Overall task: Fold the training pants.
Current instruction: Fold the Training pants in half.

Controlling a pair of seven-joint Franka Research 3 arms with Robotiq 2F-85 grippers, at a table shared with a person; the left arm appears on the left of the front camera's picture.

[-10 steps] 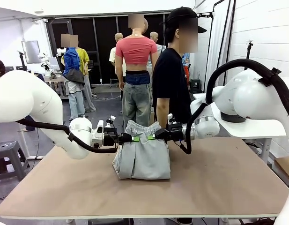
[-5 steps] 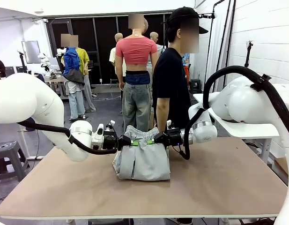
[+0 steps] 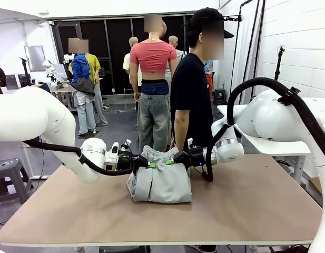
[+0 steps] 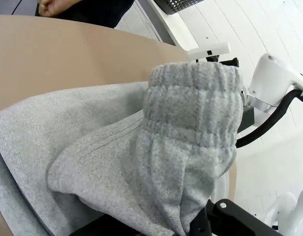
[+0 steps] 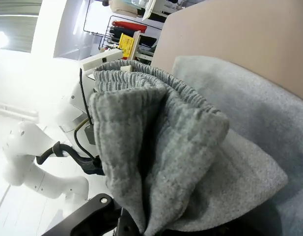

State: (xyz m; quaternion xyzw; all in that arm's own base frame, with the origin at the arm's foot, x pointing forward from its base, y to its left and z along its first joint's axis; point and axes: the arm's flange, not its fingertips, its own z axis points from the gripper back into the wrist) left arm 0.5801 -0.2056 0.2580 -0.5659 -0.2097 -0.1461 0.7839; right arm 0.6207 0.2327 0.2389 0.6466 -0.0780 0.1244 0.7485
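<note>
The light grey training pants (image 3: 159,182) lie folded in a bundle at the middle of the table, waistband raised at the far side. My left gripper (image 3: 149,165) is shut on the left end of the waistband, and my right gripper (image 3: 169,162) is shut on its right end. Both hold that edge just above the pile. In the left wrist view the gathered elastic waistband (image 4: 193,105) bulges up close to the camera, draped over the fingers. The right wrist view has the same bunched grey cloth (image 5: 156,147) hanging from its grip.
A person in a black shirt (image 3: 193,95) stands at the far edge of the table, right behind the pants. Bare brown tabletop (image 3: 257,200) spreads to both sides and in front. A white side table (image 3: 288,145) stands at the right.
Both grippers have come lower and a little toward the near side with the waistband, so the raised edge now sits closer to the pile.
</note>
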